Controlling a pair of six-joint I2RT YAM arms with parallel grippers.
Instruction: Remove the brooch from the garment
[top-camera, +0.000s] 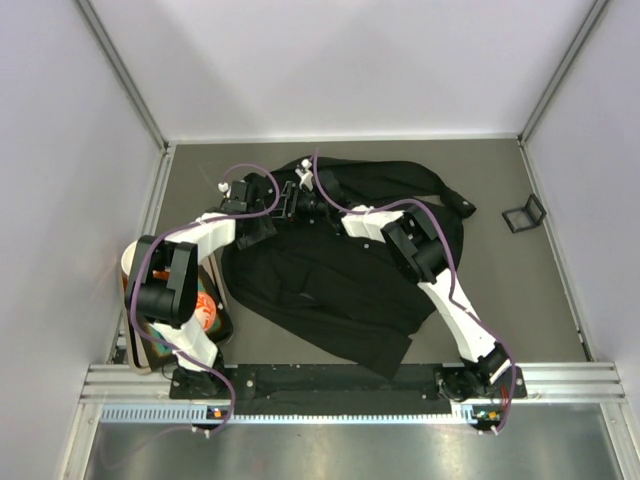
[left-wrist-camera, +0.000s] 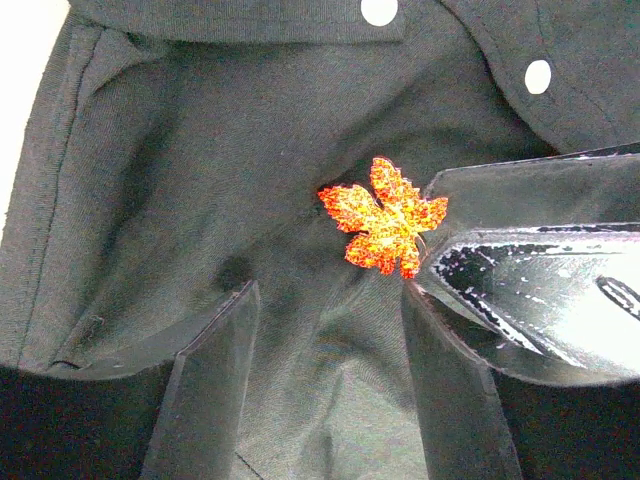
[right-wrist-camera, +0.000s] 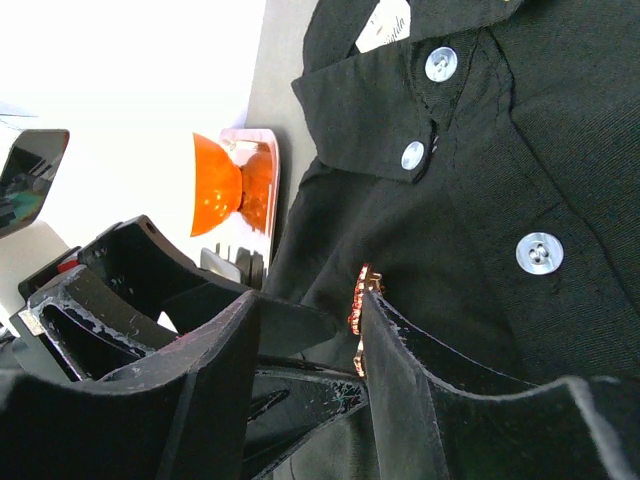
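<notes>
White-walled enclosure over a dull grey-brown table top (top-camera: 520, 300). Largest item is the garment, a black long-sleeved collared button-up shirt of soft wrinkled fabric (top-camera: 330, 280), lying spread mid-table with the collar end toward the far wall. Both arms reach over it and meet near the collar. In the overhead view the left gripper (top-camera: 266, 196) and right gripper (top-camera: 297, 197) are just beside each other. Left wrist view: the left gripper (left-wrist-camera: 328, 300) has its jaws apart over wrinkled cloth, nothing between them, and grips nothing. Right wrist view: the right gripper (right-wrist-camera: 310, 300) shows a gap between its fingers, with dark shapes inside that gap. I cannot tell whether it is pinching anything. The brooch, a tiny glittery red-orange maple-leaf pin (left-wrist-camera: 385, 217), sits on the shirt front below the collar. It is just beyond the left fingertips and touches the tip of a glossy black finger (left-wrist-camera: 540, 265) entering from the right, taken to be the right gripper's. Edge-on, the brooch (right-wrist-camera: 360, 305) lies against that finger's inner face. Small pale buttons (right-wrist-camera: 539, 252) run beside it. Progress: approach done and contact made, but the pin is not yet off the cloth. Detaching and lifting it away are left.
</notes>
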